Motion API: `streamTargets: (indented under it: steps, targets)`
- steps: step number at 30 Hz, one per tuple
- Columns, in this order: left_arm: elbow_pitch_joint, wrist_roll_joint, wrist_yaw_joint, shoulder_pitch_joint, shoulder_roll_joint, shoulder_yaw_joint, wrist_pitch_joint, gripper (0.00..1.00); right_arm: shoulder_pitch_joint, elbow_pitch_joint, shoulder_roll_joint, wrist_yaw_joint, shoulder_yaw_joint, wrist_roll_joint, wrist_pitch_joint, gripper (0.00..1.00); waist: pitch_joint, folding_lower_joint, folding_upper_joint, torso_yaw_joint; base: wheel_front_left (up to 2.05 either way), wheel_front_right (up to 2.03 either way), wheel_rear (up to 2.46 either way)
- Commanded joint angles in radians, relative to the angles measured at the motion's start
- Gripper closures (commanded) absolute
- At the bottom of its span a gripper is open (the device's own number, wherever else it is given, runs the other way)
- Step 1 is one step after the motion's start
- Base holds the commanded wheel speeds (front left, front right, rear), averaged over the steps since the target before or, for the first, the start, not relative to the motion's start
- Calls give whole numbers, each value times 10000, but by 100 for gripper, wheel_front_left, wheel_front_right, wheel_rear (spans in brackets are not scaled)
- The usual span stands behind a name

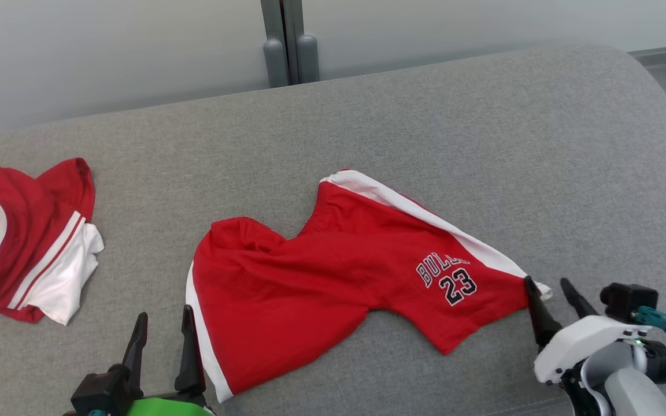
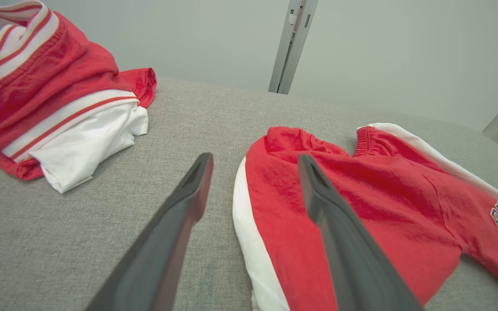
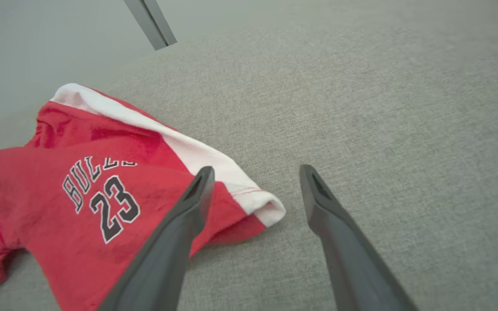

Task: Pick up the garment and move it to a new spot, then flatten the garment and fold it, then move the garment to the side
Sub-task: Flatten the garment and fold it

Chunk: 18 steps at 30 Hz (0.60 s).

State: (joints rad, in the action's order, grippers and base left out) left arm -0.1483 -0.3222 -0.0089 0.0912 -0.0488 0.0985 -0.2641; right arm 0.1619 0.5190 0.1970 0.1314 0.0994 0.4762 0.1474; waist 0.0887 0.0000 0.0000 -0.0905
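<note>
Garment: red shorts [image 1: 333, 271] with white side stripes lie spread but rumpled on the grey cushion [image 1: 483, 127], mid-width and toward its front edge.
Long axis: it runs across the cushion's width, from the plain leg on your left to the leg bearing the "23" print [image 1: 457, 286] on your right. The waistband is bunched toward the cushion's back.
Left gripper [image 1: 165, 312]: jaws spread wide and holding nothing, at the cushion's front edge. The wrist view puts the white-striped leg edge between the fingers, with the inner finger over red cloth.
Right gripper [image 1: 546, 281]: jaws spread wide and holding nothing, at the opposite end. The white hem corner sits between the fingers and the inner finger overlaps the cloth. You cannot tell whether it is in contact.
Nearer arm: the right leads; each stands at its own end of the axis.
Judgement: the coming move likely turns on the right jaw closing on the hem corner.
Other item: a second red-and-white garment [image 1: 26, 242] lies at the cushion's left end, well apart from the shorts.
</note>
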Motion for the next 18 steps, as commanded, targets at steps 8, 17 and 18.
streamTargets:
  steps: [8, 17, 18]
  targets:
    - [-50, -81, 12, -162, -30, 141, -5, 0, 696, 1179, -302, -14, -380, -583, -1561, 0, 9, 0, 0, 200, 0, 0, 0]
    - [-32, -127, 7, -204, -29, 94, -5, 0, 759, 987, 2, -14, -337, -435, -1922, 100, 49, 0, 0, 342, 0, 0, 0]
    - [-23, -133, 11, -206, -30, 87, -5, 0, 691, 913, 137, -14, -322, -400, -1913, 100, 57, 0, 0, 345, 0, 0, 0]
